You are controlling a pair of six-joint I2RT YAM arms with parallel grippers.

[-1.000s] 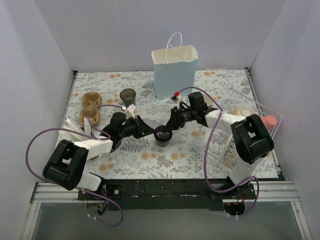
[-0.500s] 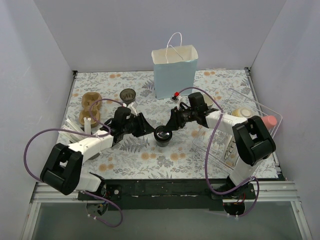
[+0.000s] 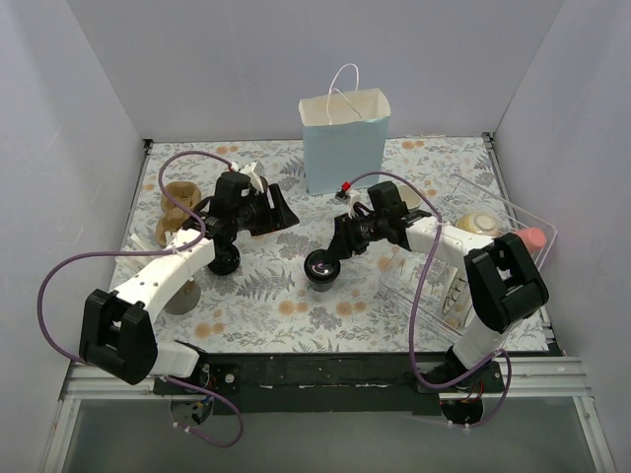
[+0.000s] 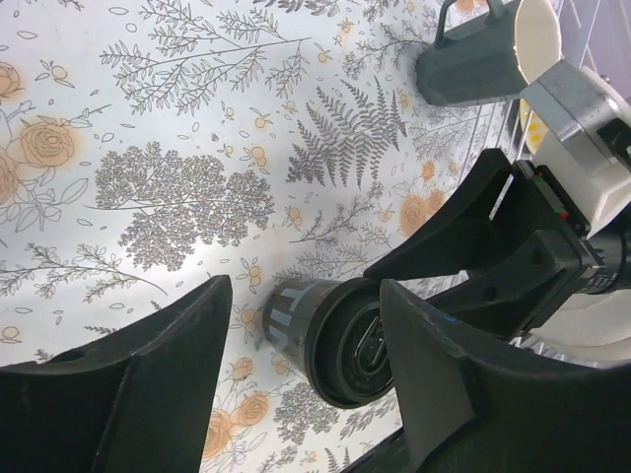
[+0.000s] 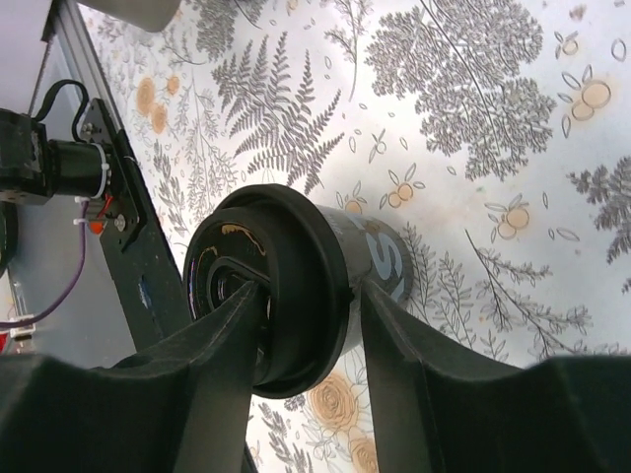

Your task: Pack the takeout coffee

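The coffee cup (image 3: 318,264) stands upright near the middle of the floral surface (image 3: 286,320). The right gripper (image 3: 330,258) is partly open at it, one finger on either side of its black lid. The left gripper (image 3: 274,210) hangs with its jaws spread wide, near the cup at about 10 o'clock and not touching it. The light-blue paper bag (image 3: 345,148) stands well apart at 12 o'clock.

Left gripper (image 4: 306,291) hangs spread wide (arm reaching forward), while right gripper (image 5: 308,296) is partly open at the takeout coffee (image 3: 317,267).
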